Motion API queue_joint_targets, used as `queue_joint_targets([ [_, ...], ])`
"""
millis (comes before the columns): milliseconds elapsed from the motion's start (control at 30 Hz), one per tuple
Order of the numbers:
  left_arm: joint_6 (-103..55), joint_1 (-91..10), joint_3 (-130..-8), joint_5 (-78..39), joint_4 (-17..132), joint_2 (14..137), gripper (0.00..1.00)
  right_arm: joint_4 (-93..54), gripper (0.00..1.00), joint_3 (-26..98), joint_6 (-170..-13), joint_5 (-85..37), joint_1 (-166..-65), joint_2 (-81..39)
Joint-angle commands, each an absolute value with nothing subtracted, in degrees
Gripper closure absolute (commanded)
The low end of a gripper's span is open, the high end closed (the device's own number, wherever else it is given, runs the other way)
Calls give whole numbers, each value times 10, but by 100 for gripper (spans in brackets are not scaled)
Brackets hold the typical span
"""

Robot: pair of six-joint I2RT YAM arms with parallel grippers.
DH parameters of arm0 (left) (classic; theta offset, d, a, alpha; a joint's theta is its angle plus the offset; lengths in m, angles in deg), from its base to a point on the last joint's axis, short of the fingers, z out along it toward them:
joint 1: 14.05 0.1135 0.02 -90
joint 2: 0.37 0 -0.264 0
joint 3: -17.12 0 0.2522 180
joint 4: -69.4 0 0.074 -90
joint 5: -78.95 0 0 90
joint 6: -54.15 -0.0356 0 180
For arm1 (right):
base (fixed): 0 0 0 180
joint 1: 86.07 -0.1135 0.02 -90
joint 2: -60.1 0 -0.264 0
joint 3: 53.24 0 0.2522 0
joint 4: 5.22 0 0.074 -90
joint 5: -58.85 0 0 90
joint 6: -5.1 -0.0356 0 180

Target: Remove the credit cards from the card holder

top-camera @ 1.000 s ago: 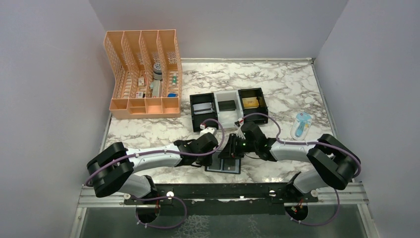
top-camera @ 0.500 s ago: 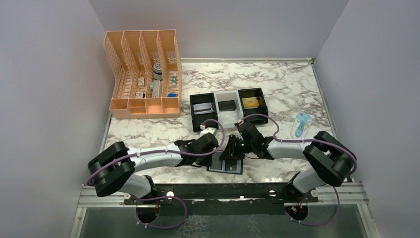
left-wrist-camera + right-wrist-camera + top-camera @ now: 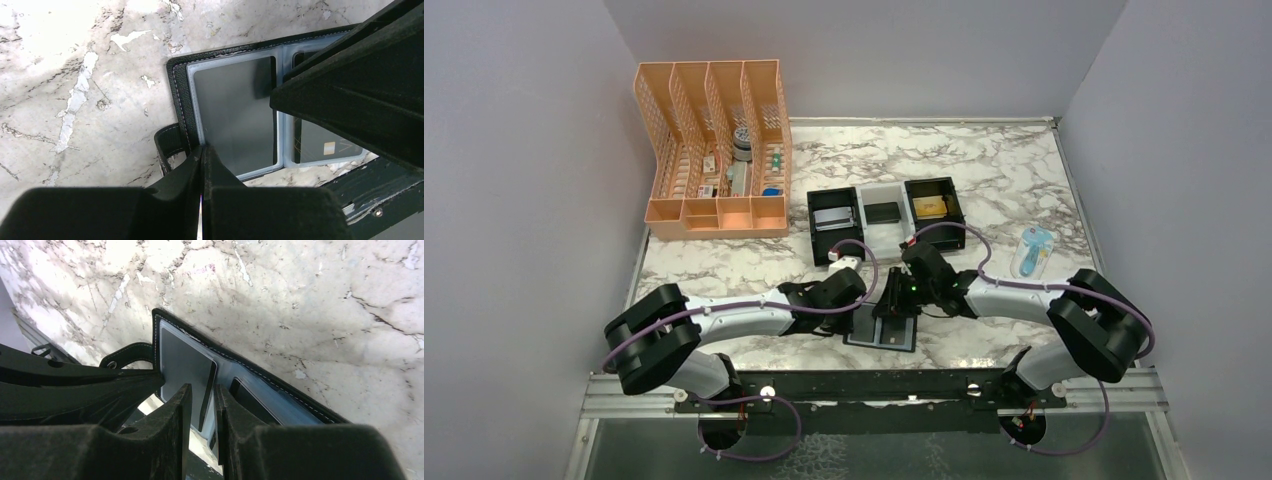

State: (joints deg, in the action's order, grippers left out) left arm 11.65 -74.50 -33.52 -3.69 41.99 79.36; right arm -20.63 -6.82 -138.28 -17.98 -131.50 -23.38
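The card holder (image 3: 235, 120) lies open on the marble. The left gripper (image 3: 202, 150) pinches closed on its edge; the right gripper (image 3: 202, 395) is part open over a dark grey card (image 3: 187, 372)

The table (image 3: 75, 75) looks like polished marble, white with grey-brown veins, and takes a soft sheen. The card holder (image 3: 178, 90) is matt black leather-like stuff with pale stitching at its edge, lined with smooth blue-grey plastic pockets, under which a dark grey card (image 3: 232, 115) shows glossy. The gripper fingers (image 3: 165, 440) are matt black plastic, faintly grained.
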Motion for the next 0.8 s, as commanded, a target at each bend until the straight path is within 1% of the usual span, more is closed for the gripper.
queue_joint_targets([
  [0,129,-743,-327,-27,415,810,96,-260,76,-61,-1360,-225,-1318,-228],
  [267,135,-743,-326,-31,416,819,100,-278,77,-62,-1368,-258,-1336,-257],
  [400,135,-743,-325,-33,416,823,100,-262,77,-64,-1379,-246,-1336,-266],
  [533,136,-743,-326,-35,416,825,100,-217,80,-73,-1396,-217,-1336,-263],
  [633,140,-744,-323,-34,416,820,100,-188,86,-81,-1409,-207,-1336,-250],
  [700,143,-743,-320,-33,416,816,100,-161,94,-88,-1414,-190,-1336,-240],
  [767,146,-743,-318,-31,416,813,100,-135,99,-98,-1419,-169,-1335,-231],
])
